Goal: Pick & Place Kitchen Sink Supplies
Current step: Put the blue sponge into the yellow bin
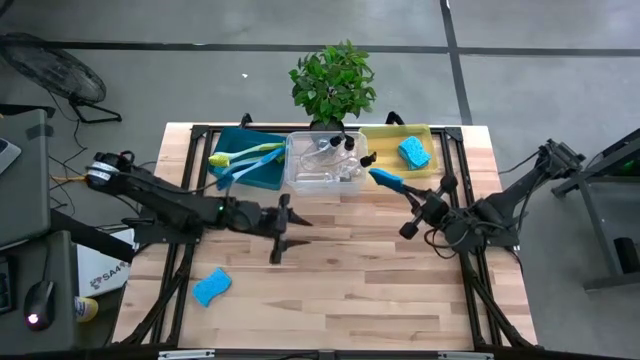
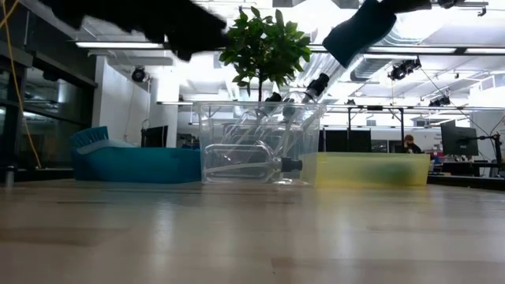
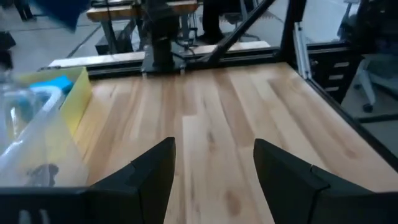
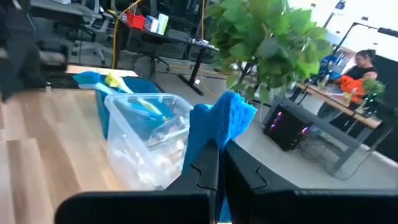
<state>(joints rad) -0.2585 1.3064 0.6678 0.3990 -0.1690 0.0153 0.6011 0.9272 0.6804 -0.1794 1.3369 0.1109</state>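
Loose on the bare wooden table (image 1: 330, 280), near the left front: one small wavy-edged blue sponge (image 1: 211, 287). Above mid-table, left gripper (image 1: 283, 230) with jaws half open, holding nothing, fingers (image 3: 149, 171) clear of the planks. Along the far edge, teal bin (image 1: 262, 175) with a yellow-green long-handled dish brush (image 1: 240, 154) and a blue dish brush (image 1: 232, 174) laid across it; touching it, clear plastic bin (image 1: 298, 178) with clear pump bottles with black tops (image 1: 335, 148); behind, potted green plant (image 1: 333, 82); next, yellow bin (image 1: 385, 136) containing a second blue sponge (image 1: 414, 152). Just in front of where clear and yellow bins meet, right gripper (image 1: 402, 187) raised above the table, jaws clamped on a third blue wavy-edged sponge (image 4: 217, 124)
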